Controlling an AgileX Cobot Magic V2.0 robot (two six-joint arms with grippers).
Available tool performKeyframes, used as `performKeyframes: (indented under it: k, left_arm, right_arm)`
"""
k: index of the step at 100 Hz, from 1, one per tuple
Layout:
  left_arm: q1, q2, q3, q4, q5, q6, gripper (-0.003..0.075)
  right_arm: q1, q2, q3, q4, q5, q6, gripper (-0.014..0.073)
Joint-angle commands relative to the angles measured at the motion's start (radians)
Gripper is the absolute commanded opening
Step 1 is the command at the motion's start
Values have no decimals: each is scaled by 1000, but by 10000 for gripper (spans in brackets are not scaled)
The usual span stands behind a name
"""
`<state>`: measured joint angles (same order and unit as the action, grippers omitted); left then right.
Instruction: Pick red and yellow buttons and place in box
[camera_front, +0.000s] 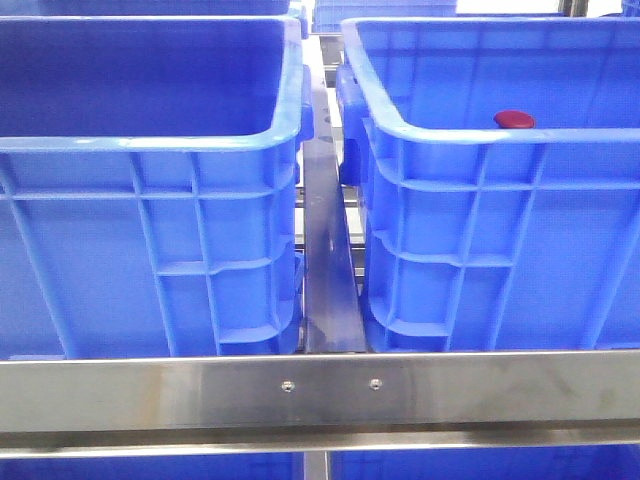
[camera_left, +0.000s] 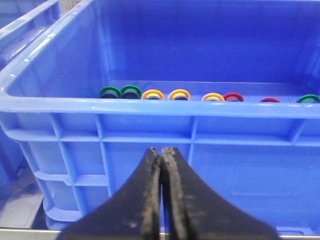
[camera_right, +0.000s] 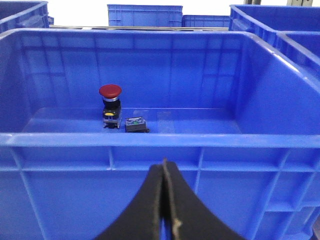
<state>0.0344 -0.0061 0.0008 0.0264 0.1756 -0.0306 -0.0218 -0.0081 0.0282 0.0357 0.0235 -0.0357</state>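
Observation:
Two large blue crates stand side by side in the front view, the left crate and the right crate. A dark red button shows just over the right crate's near rim. In the right wrist view it is a red mushroom button on a black and yellow base, inside a crate, next to a small dark block. In the left wrist view several yellow, red and green ring-shaped buttons lie in a crate. My left gripper and right gripper are shut and empty, outside the near walls.
A steel rail runs across the front below the crates. A steel bar fills the gap between them. More blue crates stand behind and to the side in the right wrist view.

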Motion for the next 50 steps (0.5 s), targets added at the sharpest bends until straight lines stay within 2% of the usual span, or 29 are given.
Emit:
performKeyframes:
  k: [1,50]
  left_arm:
    - [2,-30,53,-11,-80,0,-20]
    - [2,-30,53,-11,-80,0,-20]
  right_arm:
    - [7,-25,-14,-29,-98,14,-68]
    - [15,-25,-14,-53,-120,74,-68]
